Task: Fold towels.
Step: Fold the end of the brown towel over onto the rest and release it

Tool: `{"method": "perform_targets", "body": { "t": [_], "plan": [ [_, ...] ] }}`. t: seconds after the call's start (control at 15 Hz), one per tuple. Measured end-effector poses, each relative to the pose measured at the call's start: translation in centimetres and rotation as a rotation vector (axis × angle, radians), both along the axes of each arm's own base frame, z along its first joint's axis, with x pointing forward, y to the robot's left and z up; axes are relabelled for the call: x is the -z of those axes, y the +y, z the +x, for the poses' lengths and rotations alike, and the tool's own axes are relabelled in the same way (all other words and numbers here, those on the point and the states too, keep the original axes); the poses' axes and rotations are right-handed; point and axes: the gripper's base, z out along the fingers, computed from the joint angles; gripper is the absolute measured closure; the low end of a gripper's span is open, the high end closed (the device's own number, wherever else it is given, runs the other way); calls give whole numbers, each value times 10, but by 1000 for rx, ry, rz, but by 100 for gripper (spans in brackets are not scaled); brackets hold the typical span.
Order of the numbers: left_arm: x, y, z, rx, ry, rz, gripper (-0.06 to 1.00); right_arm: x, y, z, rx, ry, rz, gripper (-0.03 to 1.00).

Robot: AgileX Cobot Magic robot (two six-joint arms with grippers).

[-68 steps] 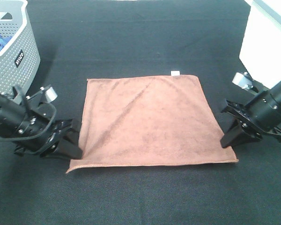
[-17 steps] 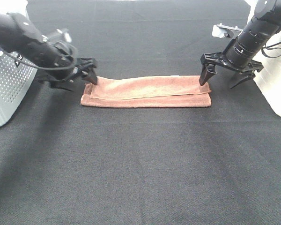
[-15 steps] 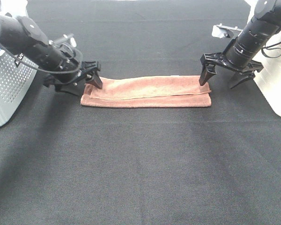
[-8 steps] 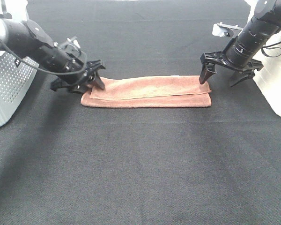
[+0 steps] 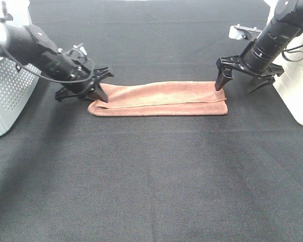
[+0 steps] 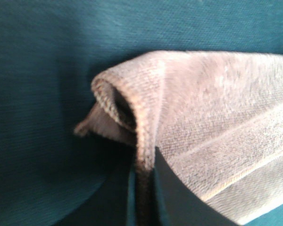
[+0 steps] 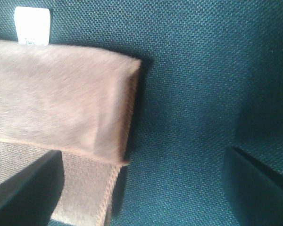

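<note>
The reddish-brown towel (image 5: 159, 98) lies folded into a long narrow strip across the black table. My left gripper (image 5: 99, 95) is shut on the strip's left end. In the left wrist view the fingers (image 6: 167, 188) pinch the towel (image 6: 212, 117) at its rolled, slightly lifted end. My right gripper (image 5: 238, 83) is open at the strip's right end, one finger over the towel and the other off it. The right wrist view shows the towel's end (image 7: 61, 103), its white tag (image 7: 32, 26) and the spread gripper (image 7: 141, 188).
A grey perforated basket (image 5: 5, 101) stands at the left edge, close behind my left arm. A white box (image 5: 298, 85) stands at the right edge beside my right arm. The black cloth tabletop (image 5: 156, 176) stretches in front of the towel.
My left gripper has moved in onto the towel's left end and shut on it, bunching and lifting that end slightly. The right gripper has stayed open in place.
</note>
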Motion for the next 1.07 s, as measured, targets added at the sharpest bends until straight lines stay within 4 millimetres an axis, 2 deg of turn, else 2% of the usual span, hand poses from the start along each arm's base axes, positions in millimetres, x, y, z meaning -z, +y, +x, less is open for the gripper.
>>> {"method": "perform_targets", "body": {
  "t": [0.13, 0.2, 0.27, 0.33, 0.53, 0.67, 0.8, 0.87, 0.93, 1.0, 1.07],
  "plan": [
    [-27, 9, 0, 5, -35, 54, 91, 0, 0, 0, 0, 1, 0, 12],
    [-48, 17, -1, -8, -63, 102, 91, 0, 0, 0, -1, 3, 0, 12],
    [-55, 19, -1, -4, -69, 119, 91, 0, 0, -1, -2, 7, 1, 12],
    [-73, 22, -2, 8, -73, 145, 91, 0, 0, -2, -6, 18, 2, 12],
    [-99, 12, 0, 26, -44, 118, 91, 1, 0, -3, -9, 29, 3, 12],
    [-117, -17, -1, 57, -80, 50, 91, 1, 1, -3, -11, 36, 3, 12],
    [-126, -57, -7, 105, -105, -26, 91, 1, 1, -5, -15, 49, 5, 12],
    [-121, -82, -10, 121, -110, -63, 91, 1, 1, -6, -19, 60, 5, 12],
    [-112, -96, -11, 118, -105, -82, 91, 2, 1, -7, -22, 72, 7, 12],
    [-112, -96, -11, 118, -105, -82, 91, 2, 1, -7, -22, 72, 7, 12],
    [-102, -110, -13, 115, -104, -97, 91, 2, 1, -7, -23, 75, 7, 12]
  ]
}}
